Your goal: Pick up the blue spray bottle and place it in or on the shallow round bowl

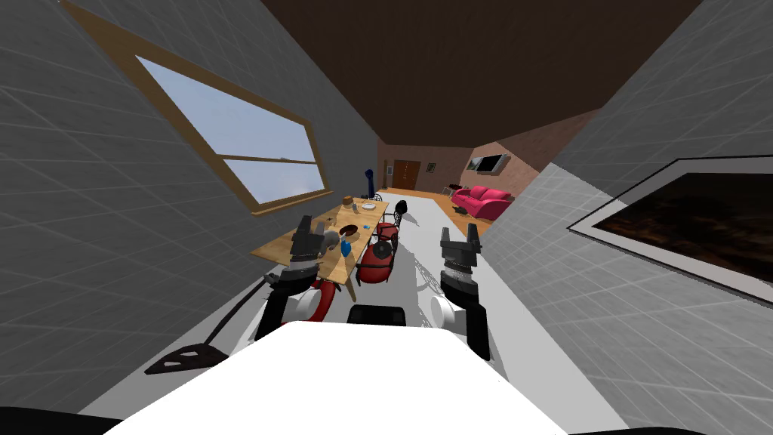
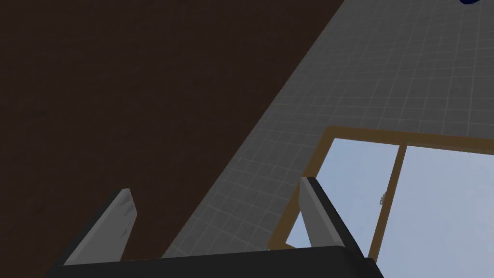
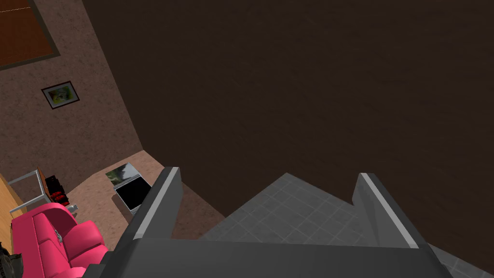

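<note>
Where the table [image 1: 275, 248] faces the chairs, bottle [image 1: 346, 247] stands.

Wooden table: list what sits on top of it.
On the wooden table: a blue spray bottle, a dark shallow round bowl beyond it, a white plate and a small brown item at the far end. The left end effector covers part of the near end.

This is a home, an open dining and living room. A wooden dining table [image 1: 278, 248] stands below a wide window [image 1: 241, 143] just ahead of the left gripper [image 1: 313, 226], with red chairs [image 1: 375, 262] drawn up beside it. Far beyond the right gripper [image 1: 461, 240] sit a pink sofa [image 1: 483, 202] and what looks like a wall-mounted television [image 1: 492, 162], with a wooden door [image 1: 406, 174] at the far end.
</note>
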Robot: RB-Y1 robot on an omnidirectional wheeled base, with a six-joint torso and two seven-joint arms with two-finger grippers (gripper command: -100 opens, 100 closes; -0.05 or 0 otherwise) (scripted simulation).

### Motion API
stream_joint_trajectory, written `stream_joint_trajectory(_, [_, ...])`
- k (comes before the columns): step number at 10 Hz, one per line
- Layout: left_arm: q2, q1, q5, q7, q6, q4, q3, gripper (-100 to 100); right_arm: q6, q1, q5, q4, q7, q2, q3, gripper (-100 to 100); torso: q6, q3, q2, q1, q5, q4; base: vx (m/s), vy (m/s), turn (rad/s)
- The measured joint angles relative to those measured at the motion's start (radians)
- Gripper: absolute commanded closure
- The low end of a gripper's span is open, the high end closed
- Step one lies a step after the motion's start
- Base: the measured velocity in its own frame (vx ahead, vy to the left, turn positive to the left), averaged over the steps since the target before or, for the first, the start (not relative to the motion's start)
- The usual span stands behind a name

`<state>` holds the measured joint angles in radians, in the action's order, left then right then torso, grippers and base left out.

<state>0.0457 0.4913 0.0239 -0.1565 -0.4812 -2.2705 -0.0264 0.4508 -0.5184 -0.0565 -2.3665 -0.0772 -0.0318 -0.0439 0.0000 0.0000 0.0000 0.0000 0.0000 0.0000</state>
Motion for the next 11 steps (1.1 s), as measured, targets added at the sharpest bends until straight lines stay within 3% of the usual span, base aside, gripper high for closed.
stream_joint_trajectory(5, [0.082,0.030,-0.036,-0.052,0.020,0.091,-0.020,-100,0.000,0.000,0.000,0.000,0.000,0.000,0.000,0,0.000,0.000,0.001,-0.001,0.000,0.000,-0.007,-0.011,-0.049])
stream_joint_trajectory(7, [0.127,0.042,-0.036,-0.062,0.026,0.143,-0.003,-100,0.000,0.000,0.000,0.000,0.000,0.000,0.000,0,0.000,0.000,0.001,-0.001,0.000,0.000,-0.010,-0.018,-0.055])
stream_joint_trajectory(11, [0.178,0.074,-0.062,-0.107,0.043,0.263,-0.009,-100,0.000,0.000,0.000,0.000,0.000,0.000,0.000,0,0.000,0.000,0.001,-0.001,0.000,0.000,-0.006,-0.020,-0.060])
